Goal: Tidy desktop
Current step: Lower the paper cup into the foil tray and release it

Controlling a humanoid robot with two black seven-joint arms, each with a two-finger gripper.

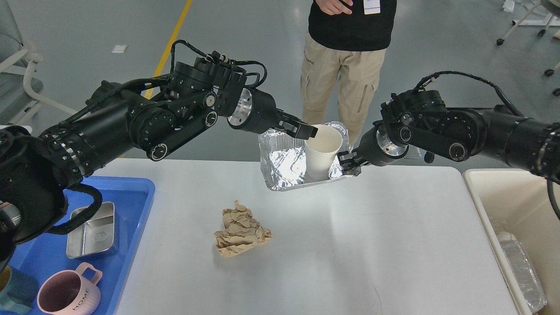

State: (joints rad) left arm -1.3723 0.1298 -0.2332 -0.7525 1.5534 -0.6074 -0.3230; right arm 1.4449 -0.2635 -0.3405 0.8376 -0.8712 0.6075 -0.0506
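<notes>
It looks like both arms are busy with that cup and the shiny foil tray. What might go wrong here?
The paper cup stands in the foil tray, which the right end effector grips by one edge only; thin foil could buckle and tip the cup. The left end effector is at the cup's rim and might crush or knock it over. A person stands just beyond the desktop, near both arms.

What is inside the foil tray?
A white paper cup stands upright in the foil tray. The cup hides the tray floor beneath it; the rest shows only bare crinkled foil.
</notes>
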